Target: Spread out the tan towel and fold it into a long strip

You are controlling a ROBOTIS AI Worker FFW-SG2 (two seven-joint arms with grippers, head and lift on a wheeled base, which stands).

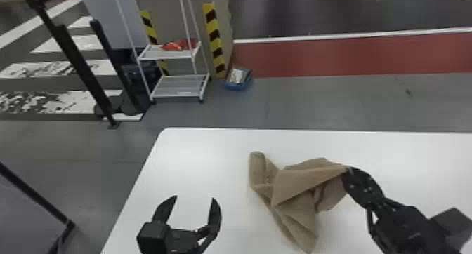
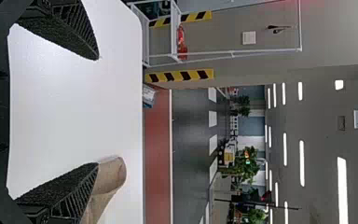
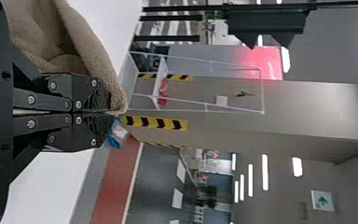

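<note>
Head view: tan towel (image 1: pixel 295 190) crumpled on table (image 1: pixel 196 155), right gripper (image 1: pixel 348 171) pinching its 2 o'clock edge, left gripper (image 1: pixel 194 198) gaping at 9 o'clock; one-sided pull could drag folds along, unspread.

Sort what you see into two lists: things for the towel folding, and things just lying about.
For the job:
- tan towel, crumpled
- white table
- right pincer, shut on the towel
- left pincer, open

Lying about:
- white rack holding something red
- blue bin on the floor
</note>
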